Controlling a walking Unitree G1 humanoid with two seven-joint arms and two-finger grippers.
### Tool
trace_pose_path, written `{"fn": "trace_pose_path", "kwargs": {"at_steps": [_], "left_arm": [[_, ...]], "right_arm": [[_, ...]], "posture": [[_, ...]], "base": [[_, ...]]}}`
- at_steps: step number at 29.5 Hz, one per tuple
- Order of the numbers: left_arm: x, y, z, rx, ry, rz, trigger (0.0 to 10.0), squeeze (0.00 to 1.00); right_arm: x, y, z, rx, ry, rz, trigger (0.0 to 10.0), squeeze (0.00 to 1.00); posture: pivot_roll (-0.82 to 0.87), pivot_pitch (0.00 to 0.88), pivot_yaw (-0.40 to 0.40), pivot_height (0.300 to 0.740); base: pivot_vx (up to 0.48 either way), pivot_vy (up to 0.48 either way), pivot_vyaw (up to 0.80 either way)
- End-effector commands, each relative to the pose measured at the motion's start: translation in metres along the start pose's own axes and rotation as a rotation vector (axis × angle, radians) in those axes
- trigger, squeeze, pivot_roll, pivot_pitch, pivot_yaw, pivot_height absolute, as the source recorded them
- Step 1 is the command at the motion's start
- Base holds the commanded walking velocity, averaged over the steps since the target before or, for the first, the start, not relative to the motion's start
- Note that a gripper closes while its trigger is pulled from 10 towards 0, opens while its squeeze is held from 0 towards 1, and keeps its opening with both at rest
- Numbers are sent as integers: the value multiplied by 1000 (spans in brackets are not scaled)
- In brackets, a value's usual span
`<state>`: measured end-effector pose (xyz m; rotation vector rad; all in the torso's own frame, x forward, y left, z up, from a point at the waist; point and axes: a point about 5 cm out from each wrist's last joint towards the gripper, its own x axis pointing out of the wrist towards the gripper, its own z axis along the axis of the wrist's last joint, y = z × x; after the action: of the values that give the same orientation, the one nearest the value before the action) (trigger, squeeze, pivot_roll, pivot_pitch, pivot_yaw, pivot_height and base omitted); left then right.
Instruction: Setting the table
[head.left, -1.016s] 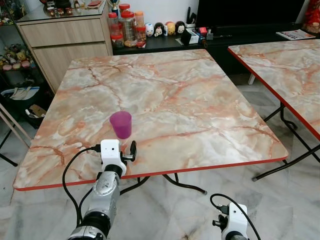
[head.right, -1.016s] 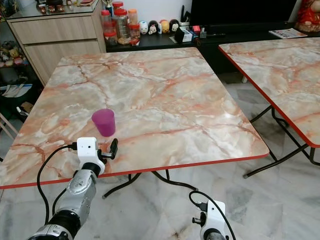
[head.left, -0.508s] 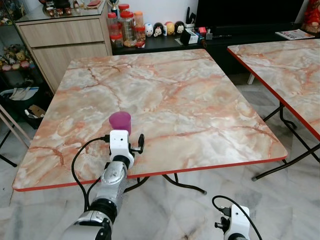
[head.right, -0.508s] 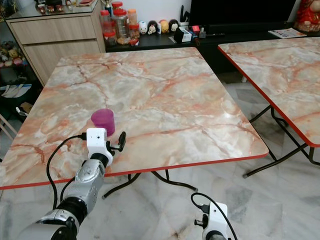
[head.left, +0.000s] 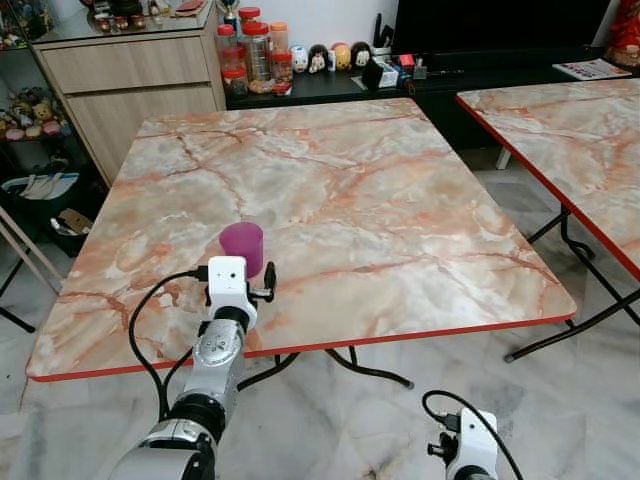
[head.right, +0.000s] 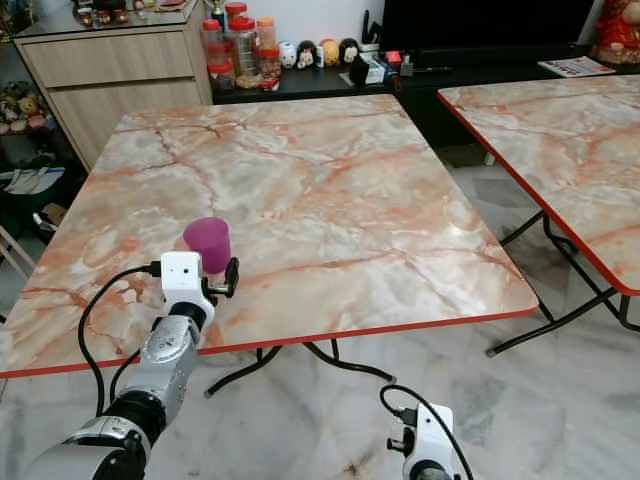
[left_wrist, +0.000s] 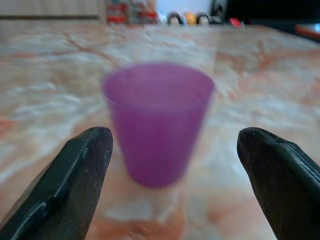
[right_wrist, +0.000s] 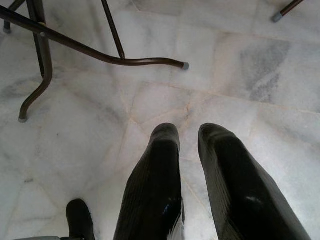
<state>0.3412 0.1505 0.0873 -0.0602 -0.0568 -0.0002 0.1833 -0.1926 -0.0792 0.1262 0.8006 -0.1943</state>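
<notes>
Cup (head.left: 242, 245), purple and upright, stands on the marble table (head.left: 400, 200) near its front-left edge. Left gripper (left_wrist: 172, 165) sits just short of it at six o'clock, fingers (left_wrist: 75, 180) spread wide, not touching. Right gripper (right_wrist: 187, 137) hangs over the floor (right_wrist: 240, 75), fingers nearly pressed together.

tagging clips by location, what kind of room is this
Most likely a home living or dining area: two marble-patterned folding tables on a tiled floor, a wooden sideboard beside snack jars, and a low dark TV unit with small figurines.
</notes>
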Motion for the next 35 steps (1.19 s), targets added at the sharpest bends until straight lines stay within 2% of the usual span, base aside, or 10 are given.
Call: {"fn": "trace_pose_path", "kwargs": {"at_steps": [1, 7, 9, 11, 13, 16, 20, 25, 27, 35], "left_arm": [[-2, 8, 6, -18, -43, -9, 10000, 0], [-3, 13, 19, -52, -99, -57, 10000, 0], [3, 19, 29, -79, -102, -32, 10000, 0], [7, 19, 32, -68, -89, -32, 10000, 0], [13, 17, 40, -81, -86, -42, 10000, 0], [17, 13, 44, -56, -79, -61, 10000, 0], [29, -1, 57, -73, -80, -107, 10000, 0], [39, -11, 61, -19, -9, -129, 10000, 0], [43, -14, 66, -13, -9, -137, 10000, 0], [56, -10, 89, 32, 46, -159, 10000, 0]], "right_arm": [[0, 2, 0, -3, -3, 2, 10000, 0], [0, 3, -2, 0, 0, 4, 10000, 0], [0, 5, -1, 1, 2, 8, 10000, 0], [0, 5, -1, 2, 2, 9, 10000, 0], [0, 6, -1, 2, 4, 10, 10000, 0], [0, 6, -1, 5, 3, 8, 10000, 0], [0, 6, -2, 1, 8, 8, 10000, 0], [0, 5, -1, 3, 7, 5, 10000, 0], [0, 5, -1, 5, 6, 2, 10000, 0], [0, 6, -2, 10, 10, 2, 10000, 0]], "posture": [[-28, 0, 15, 740], [-21, 0, 18, 740], [-14, 0, 19, 740], [-13, 0, 19, 740], [-18, 0, 22, 740], [-11, 0, 28, 740], [-8, 0, 25, 740], [-8, 0, 25, 740], [-22, 0, 27, 740], [-21, 0, 36, 740]], "base": [[0, 0, 0], [0, 0, 0], [0, 0, 0], [0, 0, 0], [0, 0, 0], [0, 0, 0], [0, 0, 0], [0, 0, 0], [0, 0, 0], [0, 0, 0]]}}
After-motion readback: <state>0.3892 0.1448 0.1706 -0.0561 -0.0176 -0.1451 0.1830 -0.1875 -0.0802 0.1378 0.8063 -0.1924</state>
